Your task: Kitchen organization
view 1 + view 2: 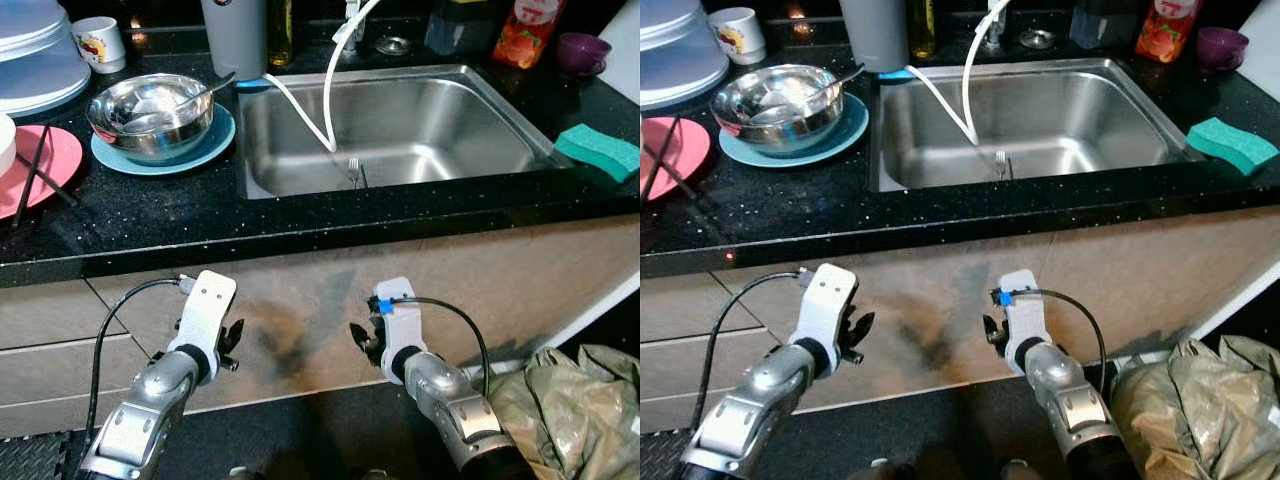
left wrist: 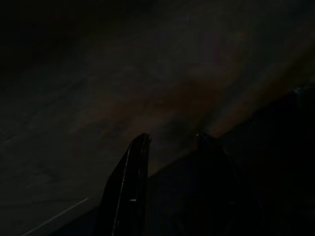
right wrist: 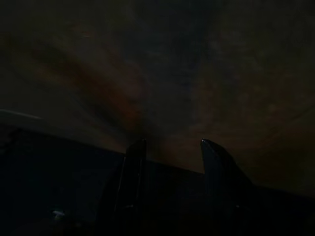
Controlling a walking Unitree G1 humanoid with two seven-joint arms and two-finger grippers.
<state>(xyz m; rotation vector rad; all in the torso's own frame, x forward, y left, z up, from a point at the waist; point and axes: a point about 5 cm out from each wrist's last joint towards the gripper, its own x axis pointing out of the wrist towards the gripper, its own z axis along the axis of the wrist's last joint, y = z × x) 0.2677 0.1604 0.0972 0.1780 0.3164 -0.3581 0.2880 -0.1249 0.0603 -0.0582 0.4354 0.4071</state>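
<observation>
Steel bowl [image 1: 150,117]: sitting on blue plate [image 1: 215,141], left of sink [image 1: 500,120]; rigid, light, probably slippery; taking hold at rim.
Left gripper [image 2: 170,142]: hanging below counter [image 1: 130,225]; fingers parted narrowly, empty.
Right gripper [image 3: 172,147]: hanging likewise; parted, empty.

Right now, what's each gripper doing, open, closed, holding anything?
Left gripper: open, empty, low before the cabinet front.
Right gripper: open, empty, also low before the cabinet.

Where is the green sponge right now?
In the left eye view, the green sponge lies on the black countertop at the robot's right, just past the sink's right rim, in front of the purple cup.
</observation>
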